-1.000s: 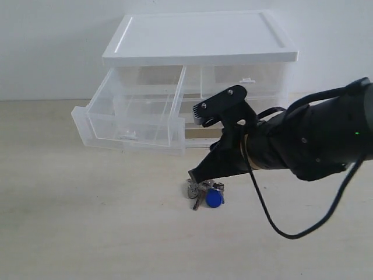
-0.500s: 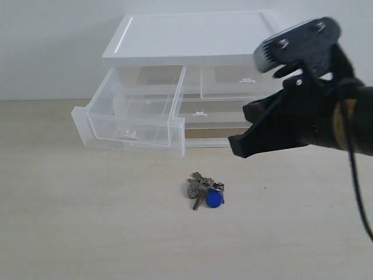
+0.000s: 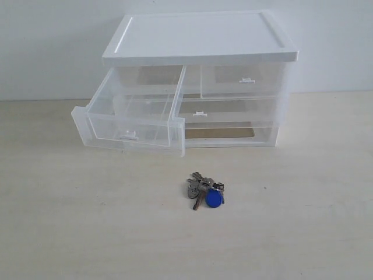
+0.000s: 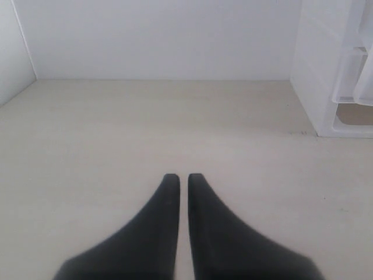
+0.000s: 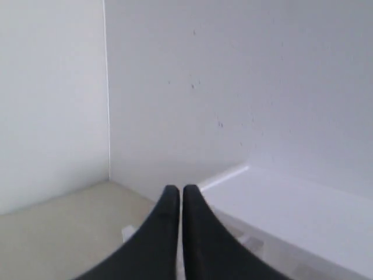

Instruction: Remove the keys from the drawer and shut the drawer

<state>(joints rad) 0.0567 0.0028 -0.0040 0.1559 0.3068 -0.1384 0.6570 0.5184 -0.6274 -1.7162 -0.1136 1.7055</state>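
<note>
Since half a second earlier, the right arm had pulled out of the exterior view. The keys (image 3: 206,191) lay on the worktop (image 3: 87,233) in front of the cabinet (image 3: 198,38), apart from it. The drawer (image 3: 131,114), top left, stood pulled out and skewed. The left end effector (image 4: 178,178) hung over the worktop, fingers nearly pressed together with nothing between them. The right end effector (image 5: 175,189) was drawn together the same way, also empty.
</note>
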